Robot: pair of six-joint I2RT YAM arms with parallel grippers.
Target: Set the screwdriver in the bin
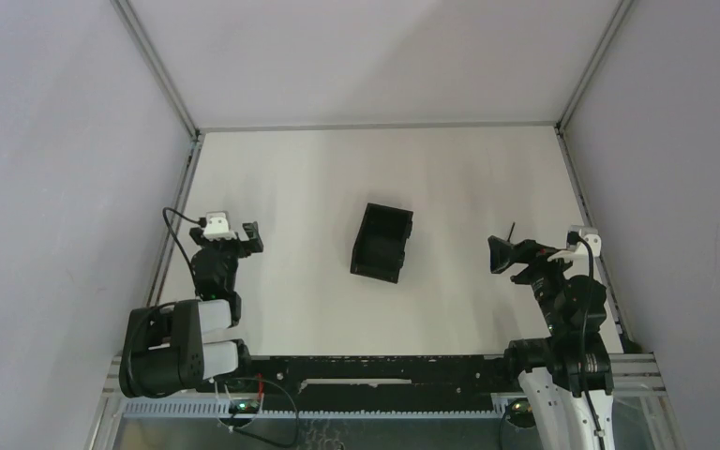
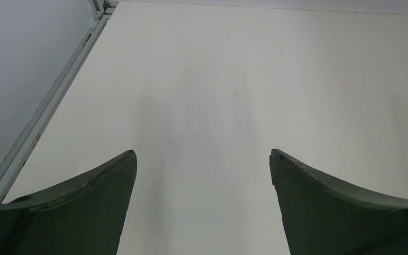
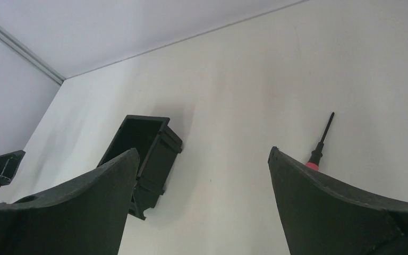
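Screwdriver [image 3: 316,154] is lying flat on the counter [image 3: 244,79] just past your right end effector [image 3: 203,150], and it's not gripped.

From the right wrist cam, starting closest: the two dark fingers [image 3: 85,212] are spread wide with bare counter showing between them, so that end effector is open. Right behind the tip of the 3 o'clock finger you get a sliver of the red handle. Most of the handle is hidden by that finger, and the thin dark shaft runs away from it toward roughly 1 o'clock. I can't tell whether the finger actually touches the handle.

On the other side, at about 10 o'clock from the gap, the bin [image 3: 162,154] sits upright with its open top showing. Its near end is tucked behind the other finger, and it's well apart from the screwdriver.

The top cam agrees. Your right end effector [image 1: 504,255] is at about 3 o'clock of the bin [image 1: 382,242], and only the screwdriver's shaft [image 1: 511,230] pokes out past it toward 12 o'clock. The bin is around the middle of the counter, with its long side tilted slightly toward 1 o'clock.

Your left end effector [image 1: 244,239] is out at 9 o'clock of the bin, near the counter's left edge and well apart from both things. Its wrist cam shows the fingers [image 2: 85,207] wide apart over plain white counter, so it's open too.
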